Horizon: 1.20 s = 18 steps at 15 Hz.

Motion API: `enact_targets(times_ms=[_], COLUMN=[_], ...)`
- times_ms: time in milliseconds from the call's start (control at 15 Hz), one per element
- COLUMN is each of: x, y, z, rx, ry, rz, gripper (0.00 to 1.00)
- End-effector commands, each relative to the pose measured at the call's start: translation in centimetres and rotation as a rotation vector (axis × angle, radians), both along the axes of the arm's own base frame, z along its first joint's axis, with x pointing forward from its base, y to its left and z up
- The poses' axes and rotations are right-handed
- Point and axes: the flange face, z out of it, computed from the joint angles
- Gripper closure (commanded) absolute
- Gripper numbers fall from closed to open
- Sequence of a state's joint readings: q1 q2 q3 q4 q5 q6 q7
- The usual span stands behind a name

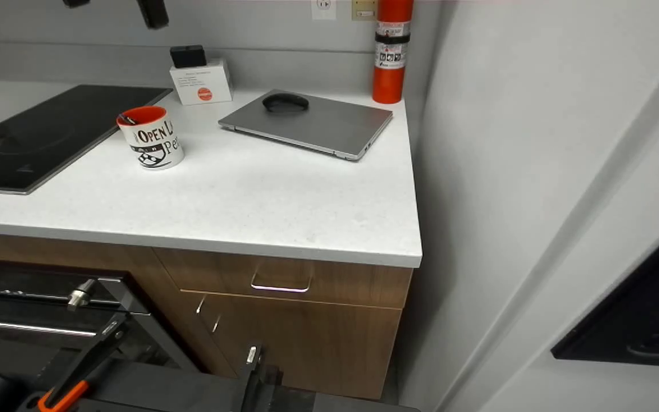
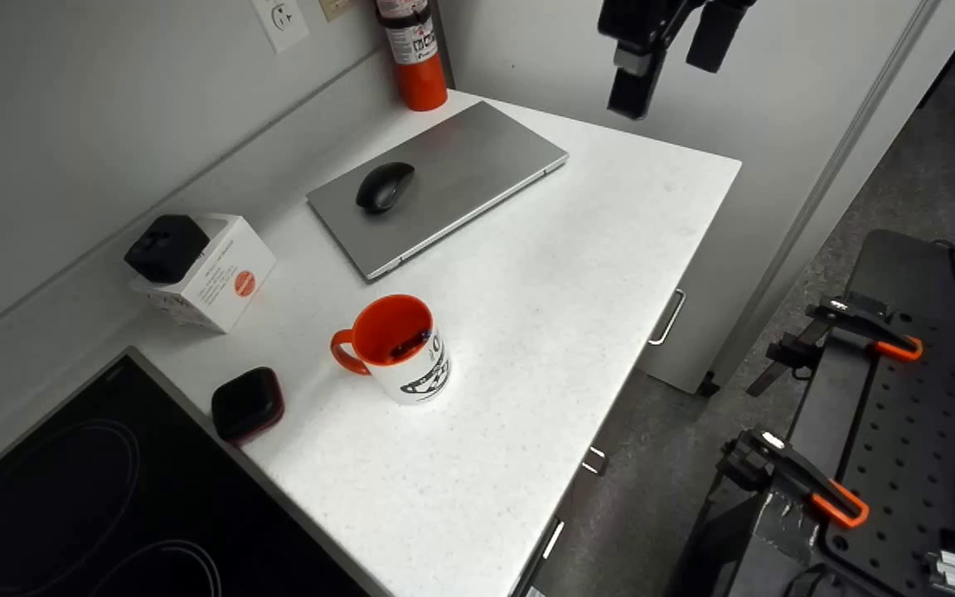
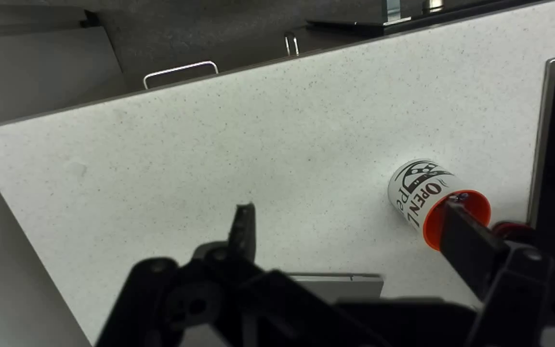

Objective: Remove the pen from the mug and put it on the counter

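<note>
Pen (image 2: 409,345) sits tilted inside the mug (image 2: 404,380), left of centre in an exterior view; by my reading, nothing is done yet. Rightward stretches the counter (image 2: 544,332) where I must lay it. Farther right hangs my gripper (image 2: 666,86), jaws wide apart, holding nothing: grasp, lift and placing all remain.
</note>
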State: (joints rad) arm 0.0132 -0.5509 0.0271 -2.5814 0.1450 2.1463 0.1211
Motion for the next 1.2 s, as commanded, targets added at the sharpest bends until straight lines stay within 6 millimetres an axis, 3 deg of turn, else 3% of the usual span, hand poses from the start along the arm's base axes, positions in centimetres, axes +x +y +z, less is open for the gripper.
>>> enact_targets(times_ms=[0,267,467,600,667,1000,1133], x=[4.2,7.4,9.4,10.0,8.6,9.5,10.0], y=[3.9,9.5,12.4,13.2,12.4,12.9,13.3], z=[-3.2,-5.8,-6.9,-7.1,-7.2,-7.5,-8.6], rx=[0.003,-0.026,-0.04,-0.039,-0.037,-0.032,-0.033], ry=[0.008,-0.012,-0.021,-0.003,-0.002,0.001,0.028], rz=[0.038,0.119,0.137,0.15,0.159,0.164,0.161], gripper=[0.0,0.0,0.0,0.0,0.0,0.0,0.0])
